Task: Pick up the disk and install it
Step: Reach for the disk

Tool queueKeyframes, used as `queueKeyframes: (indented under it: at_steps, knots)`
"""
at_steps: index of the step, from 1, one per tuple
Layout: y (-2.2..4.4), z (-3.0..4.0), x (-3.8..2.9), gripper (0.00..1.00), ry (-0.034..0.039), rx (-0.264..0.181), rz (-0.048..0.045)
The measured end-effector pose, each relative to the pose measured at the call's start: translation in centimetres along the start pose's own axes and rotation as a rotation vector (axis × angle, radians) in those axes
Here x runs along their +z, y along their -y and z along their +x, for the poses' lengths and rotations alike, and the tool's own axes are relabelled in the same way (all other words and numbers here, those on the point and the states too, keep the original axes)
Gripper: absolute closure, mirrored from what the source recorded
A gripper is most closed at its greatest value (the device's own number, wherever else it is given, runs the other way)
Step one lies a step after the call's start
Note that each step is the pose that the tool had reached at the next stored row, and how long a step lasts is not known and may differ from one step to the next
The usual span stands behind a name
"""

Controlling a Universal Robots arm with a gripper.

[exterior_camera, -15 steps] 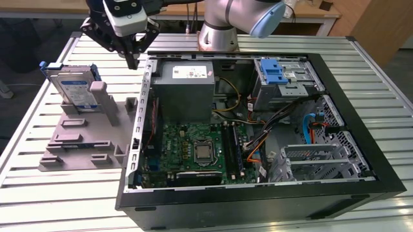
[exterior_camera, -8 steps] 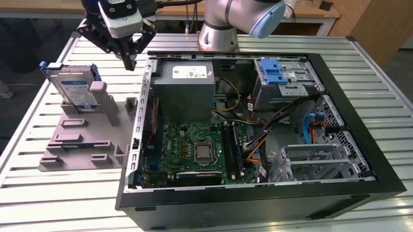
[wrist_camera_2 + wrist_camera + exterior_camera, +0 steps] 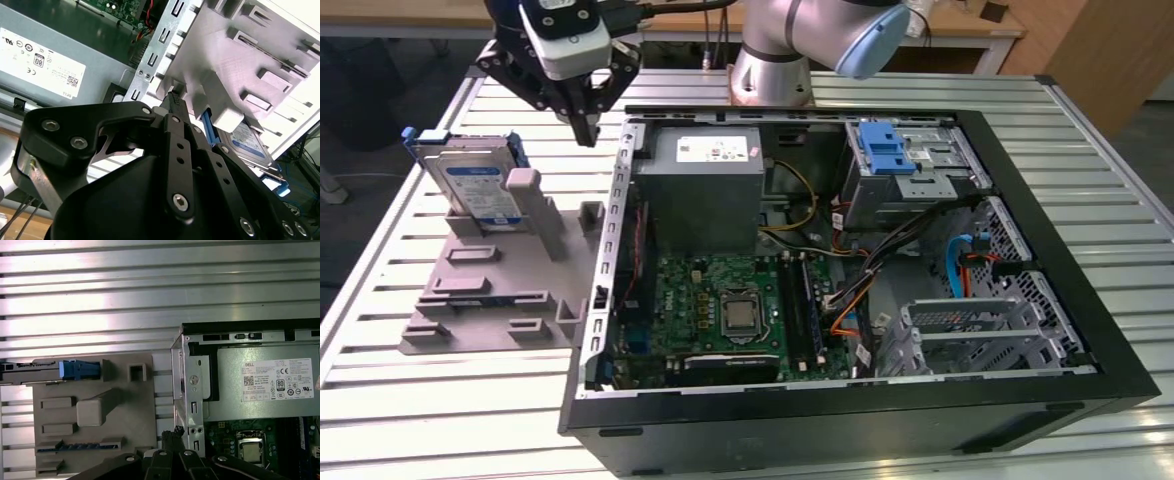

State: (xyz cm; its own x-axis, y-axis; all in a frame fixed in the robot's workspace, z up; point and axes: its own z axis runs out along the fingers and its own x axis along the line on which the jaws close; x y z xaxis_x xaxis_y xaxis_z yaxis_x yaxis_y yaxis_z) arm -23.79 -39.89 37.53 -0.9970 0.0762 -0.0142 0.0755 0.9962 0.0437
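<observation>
a metal slatted bench (image 3: 400,400) carries an open black computer case (image 3: 1067,290) lying on its side. reading the exterior view as a clock face, the case fills the middle and the three o'clock side. a grey plastic holder (image 3: 494,290) lies on the bench just beside the case, at nine o'clock.

the disk (image 3: 470,185) stands on edge in a slot at the far end of that holder, at about ten o'clock. it is silver with a blue-and-white label and a blue bracket around it. in the second wrist view the disk (image 3: 250,142) shows past the holder's underside, and in the first wrist view the disk (image 3: 79,369) shows edge-on.

the robot's black hand (image 3: 587,128) hangs at eleven o'clock, pointing down. it sits at about two o'clock from the disk, apart from it, over the strip between the holder and the case's near wall. its fingers are pressed together and hold nothing. both wrist views show the hand (image 3: 172,100) (image 3: 176,432) with its tips meeting.

inside the case a grey power supply box (image 3: 707,190) with a white sticker sits at twelve o'clock. a green motherboard (image 3: 720,300) lies below it, and a blue latch (image 3: 897,150) sits at one o'clock.
</observation>
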Motion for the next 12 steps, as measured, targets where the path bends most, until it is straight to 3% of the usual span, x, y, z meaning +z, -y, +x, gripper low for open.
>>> queueKeyframes:
  at_steps: [12]
  knots:
    - [0.02, 0.24, 0.10, 0.89, -0.0002, 0.000, 0.0001]
